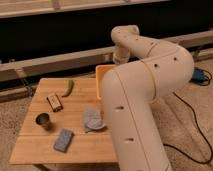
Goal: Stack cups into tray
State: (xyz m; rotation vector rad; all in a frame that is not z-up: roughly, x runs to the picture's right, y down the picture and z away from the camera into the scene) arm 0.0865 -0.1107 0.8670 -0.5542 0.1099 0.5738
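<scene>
End effector out of sight behind robot arm [145,100], frame centre; wide or narrow: can't tell. Dark metal cup [43,120] upright, left on desk [30,147], well apart from orange tray [102,75], centre, partly behind arm. Btw them: brown box [55,102], green veg [68,88], grey-blue bowl-like thing [92,120]. Grey block [63,140] lower left.
</scene>
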